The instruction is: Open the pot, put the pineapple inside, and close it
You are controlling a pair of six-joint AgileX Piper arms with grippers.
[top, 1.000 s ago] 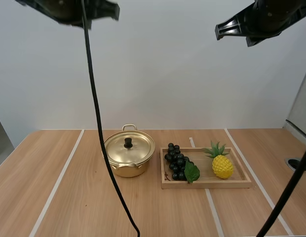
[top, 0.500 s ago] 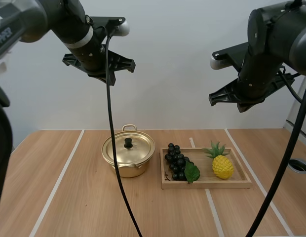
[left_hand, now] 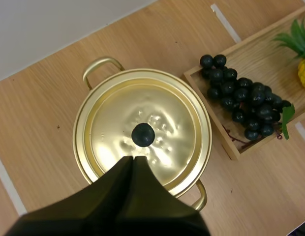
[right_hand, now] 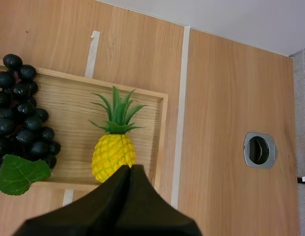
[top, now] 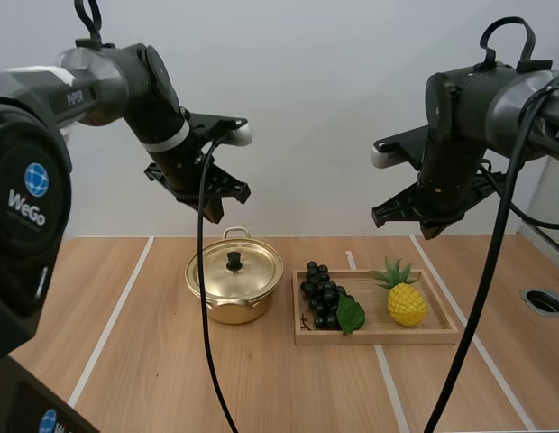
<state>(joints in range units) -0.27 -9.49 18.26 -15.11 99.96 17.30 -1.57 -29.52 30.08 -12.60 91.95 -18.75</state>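
Observation:
A gold pot (top: 234,287) with its lid on and a black knob (top: 234,262) stands mid-table. To its right a yellow pineapple (top: 406,302) lies at the right end of a wooden tray (top: 379,336). My left gripper (top: 212,212) hangs high above the pot. In the left wrist view it (left_hand: 134,160) is one dark shut wedge over the lid (left_hand: 118,118), close to the knob (left_hand: 142,134). My right gripper (top: 426,232) hovers high above the tray, and the right wrist view has it (right_hand: 130,168) shut over the pineapple (right_hand: 113,152).
A bunch of dark grapes (top: 323,296) with a green leaf fills the tray's left half, between pot and pineapple. White tape lines cross the wooden table. A round metal hole (top: 543,301) sits near the table's right edge.
Both arms have come down from the top of the high view, the left toward the pot and the right toward the tray. The pot, grapes and pineapple have not moved.

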